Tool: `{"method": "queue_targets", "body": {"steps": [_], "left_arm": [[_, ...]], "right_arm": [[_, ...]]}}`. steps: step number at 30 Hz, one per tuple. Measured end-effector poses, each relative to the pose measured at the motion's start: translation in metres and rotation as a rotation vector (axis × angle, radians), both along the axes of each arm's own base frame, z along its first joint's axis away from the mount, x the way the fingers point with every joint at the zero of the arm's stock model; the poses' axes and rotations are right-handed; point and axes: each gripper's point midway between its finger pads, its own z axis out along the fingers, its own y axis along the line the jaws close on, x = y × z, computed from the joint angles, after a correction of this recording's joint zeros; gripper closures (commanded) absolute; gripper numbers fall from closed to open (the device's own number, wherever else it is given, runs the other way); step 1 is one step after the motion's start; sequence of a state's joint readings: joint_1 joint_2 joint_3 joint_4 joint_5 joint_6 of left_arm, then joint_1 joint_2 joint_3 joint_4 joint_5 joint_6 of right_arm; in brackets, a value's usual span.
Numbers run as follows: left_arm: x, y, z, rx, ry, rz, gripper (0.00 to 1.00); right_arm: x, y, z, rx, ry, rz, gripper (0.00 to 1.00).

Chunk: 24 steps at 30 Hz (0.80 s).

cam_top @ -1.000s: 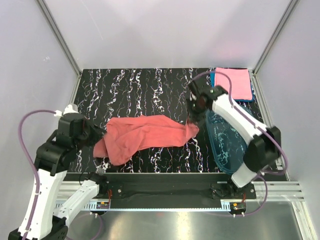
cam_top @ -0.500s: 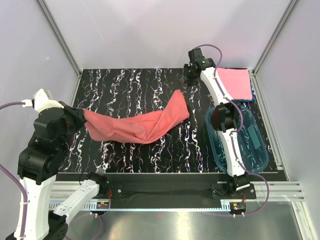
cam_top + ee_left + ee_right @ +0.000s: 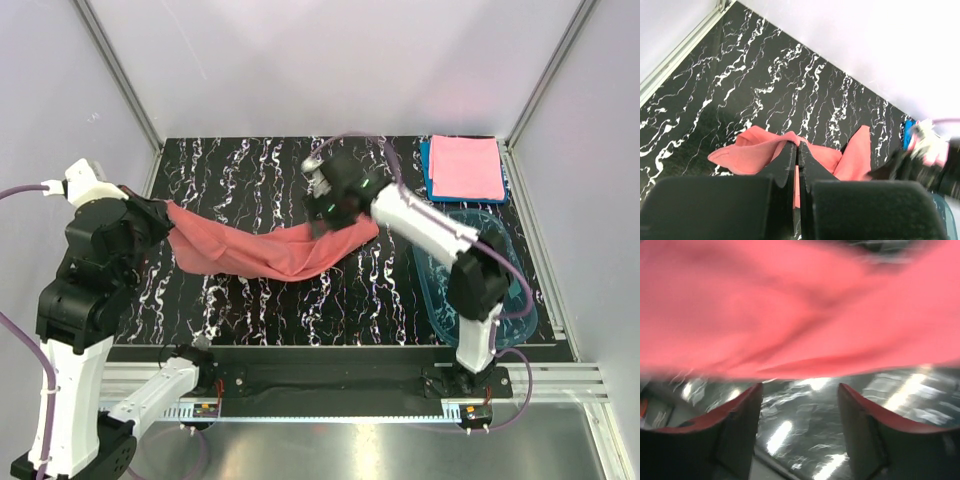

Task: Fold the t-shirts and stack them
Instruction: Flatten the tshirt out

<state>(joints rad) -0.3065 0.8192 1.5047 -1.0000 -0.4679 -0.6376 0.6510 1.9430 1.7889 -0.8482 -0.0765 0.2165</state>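
Progress: judging by how things lie, two tees are finished and one is under way.
Stack: a folded pink tee lies squared on a folded blue tee in the far right corner of the table. Only the blue one's edges show beneath it.
Salmon t-shirt: unfolded, drawn out into a long rumpled band across the middle of the table. It sags between its two ends and lies well apart from the stack.
Left gripper: clenched on the shirt's left end. In the left wrist view the fingers meet with salmon cloth pinched at their tips, and that end looks raised off the table.
Right gripper: released, its jaws apart with nothing between them. It sits over the shirt's right end. The right wrist view is blurred, but the cloth fills the frame just ahead of the fingertips.
Tub: clear blue plastic, on the near right side of the table and partly under the right arm. It has no part in the folding at this point.
Step in hand: probably spreading the shirt flat, with one end held and the other free.
Left to do: flatten the salmon shirt and fold it to a square. Then carry it to the far right corner and set it on the pink tee.
Risk: held by one end only, the cloth may bunch rather than lie flat.
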Motion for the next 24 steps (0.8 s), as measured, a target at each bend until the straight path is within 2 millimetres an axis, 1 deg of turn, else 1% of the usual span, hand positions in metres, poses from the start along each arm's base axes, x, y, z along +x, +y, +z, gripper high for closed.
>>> {"method": "queue_targets", "body": {"steps": [1,2,4,5,6,7,8,10,12,14,15,17,18,19,20,22,24], "left_arm": [[0.001,0.0,0.004,0.0,-0.005,-0.001,1.0],[0.002,-0.001,0.008,0.0,-0.013,-0.002,1.0],[0.001,-0.001,0.016,-0.002,-0.029,-0.006,1.0],[0.001,-0.001,0.019,-0.005,-0.037,-0.007,1.0],[0.0,-0.001,0.021,-0.007,-0.042,-0.009,1.0],[-0.001,-0.001,0.023,-0.01,-0.048,-0.013,1.0],[-0.003,-0.001,0.024,-0.012,-0.051,-0.015,1.0],[-0.004,-0.002,0.025,-0.015,-0.053,-0.021,1.0],[-0.005,-0.002,0.025,-0.016,-0.053,-0.025,1.0],[-0.006,-0.003,0.026,-0.019,-0.055,-0.032,1.0],[-0.006,-0.004,0.026,-0.021,-0.055,-0.037,1.0],[-0.007,-0.006,0.027,-0.025,-0.055,-0.048,1.0],[-0.008,-0.007,0.028,-0.029,-0.054,-0.054,1.0],[-0.009,-0.008,0.028,-0.031,-0.055,-0.059,1.0],[-0.01,-0.008,0.029,-0.032,-0.056,-0.063,1.0],[-0.013,-0.007,0.032,-0.028,-0.058,-0.064,1.0],[-0.017,-0.004,0.036,-0.02,-0.064,-0.058,1.0]], "right_arm": [[-0.027,0.027,0.004,0.037,-0.014,0.097,0.24],[-0.052,0.05,0.005,0.072,-0.025,0.185,0.21],[-0.092,0.08,-0.003,0.104,-0.02,0.316,0.19],[-0.106,0.09,-0.009,0.114,-0.016,0.365,0.19],[-0.115,0.097,-0.016,0.113,-0.009,0.397,0.18],[-0.119,0.103,-0.024,0.107,-0.008,0.42,0.17],[-0.121,0.108,-0.031,0.101,-0.008,0.436,0.17],[-0.117,0.114,-0.047,0.077,-0.02,0.445,0.17],[-0.109,0.116,-0.063,0.036,-0.036,0.428,0.18],[-0.098,0.117,-0.076,-0.005,-0.064,0.399,0.21],[-0.092,0.117,-0.082,-0.022,-0.079,0.384,0.34],[-0.081,0.117,-0.09,-0.05,-0.114,0.354,0.49],[-0.076,0.118,-0.093,-0.056,-0.13,0.336,0.86],[-0.071,0.118,-0.095,-0.064,-0.147,0.321,0.96],[-0.067,0.118,-0.095,-0.064,-0.157,0.292,1.0],[-0.061,0.116,-0.092,-0.076,-0.181,0.257,1.0],[-0.06,0.114,-0.085,-0.07,-0.195,0.243,1.0]]}}
